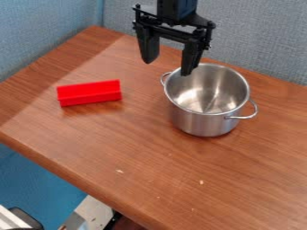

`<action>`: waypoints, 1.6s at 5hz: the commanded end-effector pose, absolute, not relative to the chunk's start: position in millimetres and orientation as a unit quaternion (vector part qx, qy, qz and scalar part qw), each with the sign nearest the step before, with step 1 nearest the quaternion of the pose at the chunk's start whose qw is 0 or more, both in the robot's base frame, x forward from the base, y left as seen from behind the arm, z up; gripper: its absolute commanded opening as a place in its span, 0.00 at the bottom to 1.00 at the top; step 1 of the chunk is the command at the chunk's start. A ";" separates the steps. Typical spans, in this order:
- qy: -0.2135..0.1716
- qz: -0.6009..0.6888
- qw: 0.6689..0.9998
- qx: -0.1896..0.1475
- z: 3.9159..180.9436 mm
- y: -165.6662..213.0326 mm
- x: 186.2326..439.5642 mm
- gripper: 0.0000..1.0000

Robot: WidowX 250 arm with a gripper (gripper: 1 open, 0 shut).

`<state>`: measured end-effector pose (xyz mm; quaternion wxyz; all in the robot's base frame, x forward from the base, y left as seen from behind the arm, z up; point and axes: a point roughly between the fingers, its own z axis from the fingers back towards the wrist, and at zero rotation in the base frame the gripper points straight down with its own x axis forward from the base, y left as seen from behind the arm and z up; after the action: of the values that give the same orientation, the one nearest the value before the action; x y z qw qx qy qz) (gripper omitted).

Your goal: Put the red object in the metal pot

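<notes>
The red object [90, 92], a small bright red block, lies flat on the wooden table's left half. The metal pot [210, 101], round and shiny with small loop handles, stands upright to its right, and its inside looks bare. My gripper [168, 60] hangs over the pot's far left rim with its dark fingers spread wide apart and pointing down. It is open, and nothing sits between the fingers. The block lies well to the left of the gripper, apart from it.
The brown wooden table [144, 153] ends in a front edge running diagonally from the left to the bottom right. A blue fabric wall [48, 27] stands behind and to the left. Floor shows below the table's edge.
</notes>
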<state>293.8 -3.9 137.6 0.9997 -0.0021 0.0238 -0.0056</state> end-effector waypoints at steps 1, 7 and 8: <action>0.033 -0.008 0.999 -0.003 132.1 -3.3 292.3 1.00; 0.089 -0.345 0.934 0.031 87.3 158.9 244.9 1.00; 0.093 -0.352 0.931 0.034 73.5 159.9 246.4 1.00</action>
<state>244.7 156.0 65.3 0.9309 0.0191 0.0985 -0.3512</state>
